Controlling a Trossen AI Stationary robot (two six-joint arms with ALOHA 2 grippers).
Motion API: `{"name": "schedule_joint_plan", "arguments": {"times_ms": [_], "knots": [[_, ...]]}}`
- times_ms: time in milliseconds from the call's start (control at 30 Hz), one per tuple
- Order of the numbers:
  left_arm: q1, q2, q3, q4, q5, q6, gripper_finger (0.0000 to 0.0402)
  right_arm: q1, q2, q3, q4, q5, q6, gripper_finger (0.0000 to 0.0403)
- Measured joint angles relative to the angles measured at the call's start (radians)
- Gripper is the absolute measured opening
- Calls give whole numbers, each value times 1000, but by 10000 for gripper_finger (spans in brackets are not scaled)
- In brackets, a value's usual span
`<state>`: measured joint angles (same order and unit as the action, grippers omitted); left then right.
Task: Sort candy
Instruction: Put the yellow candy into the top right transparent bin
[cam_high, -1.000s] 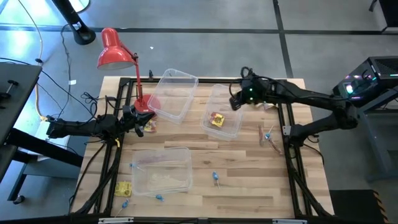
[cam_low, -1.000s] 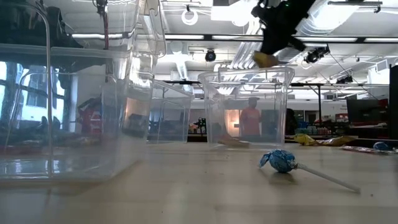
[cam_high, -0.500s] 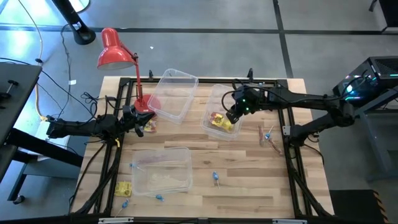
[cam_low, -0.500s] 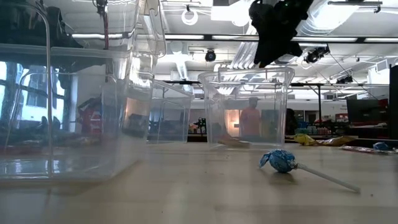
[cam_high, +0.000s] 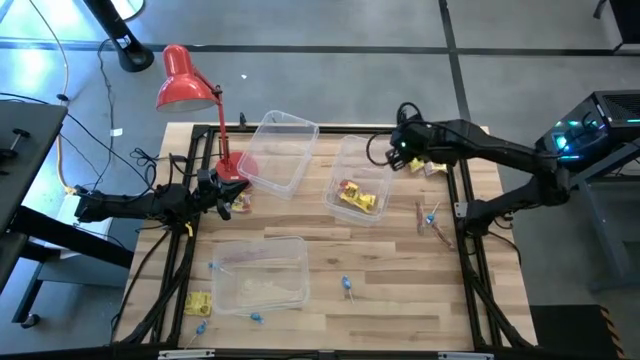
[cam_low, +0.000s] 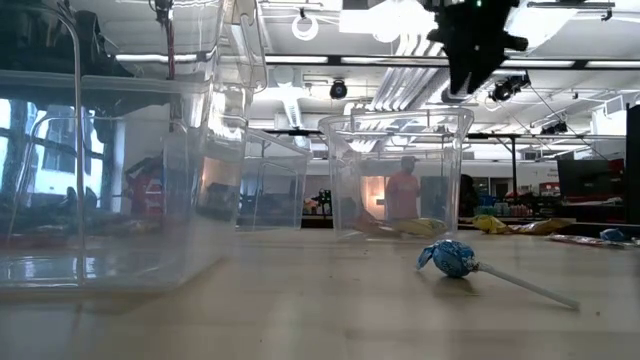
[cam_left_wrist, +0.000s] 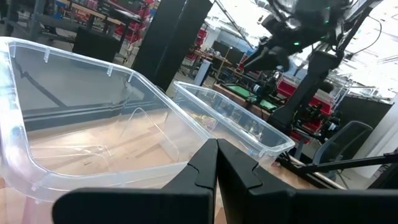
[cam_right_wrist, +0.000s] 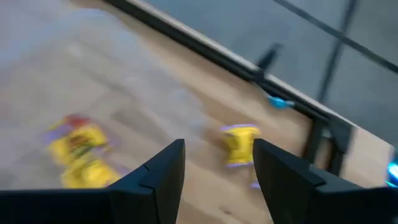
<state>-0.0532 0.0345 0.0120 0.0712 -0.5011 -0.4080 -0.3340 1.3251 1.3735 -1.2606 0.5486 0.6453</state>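
Note:
My right gripper hangs open and holds nothing, above the far right rim of the clear right bin. In the low view my right gripper stands well above that bin. Yellow candy packets lie on the bin's floor. The right wrist view shows those packets and another yellow packet on the wood beyond my open fingers. Red sticks and a blue piece lie to the right of the bin. My left gripper waits shut at the table's left.
A second clear bin stands at the far middle and a third at the near left. Loose blue pieces and a yellow packet lie around the near bin. A red desk lamp stands at the far left.
My right gripper carried a yellow packet out over the right bin, tipped downward and let it go. The packet now lies on the bin's floor. The gripper then drew back up, toward the table's far right.

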Motion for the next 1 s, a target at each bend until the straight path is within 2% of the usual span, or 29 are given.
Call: {"name": "schedule_joint_plan", "arguments": {"times_ms": [267,500,633,800,1000], "knots": [[0,0,0,0,0,0,0,-292,2,-187,98,-16,7,183],[0,0,0,0,0,0,0,-499,2,-391,371,-241,-40,183],[0,0,0,0,0,0,0,-550,2,-504,440,-270,-8,182],[0,0,0,0,0,0,0,-558,2,-639,545,-288,39,175],[0,0,0,0,0,0,0,-556,4,-719,755,-337,73,167]]}}
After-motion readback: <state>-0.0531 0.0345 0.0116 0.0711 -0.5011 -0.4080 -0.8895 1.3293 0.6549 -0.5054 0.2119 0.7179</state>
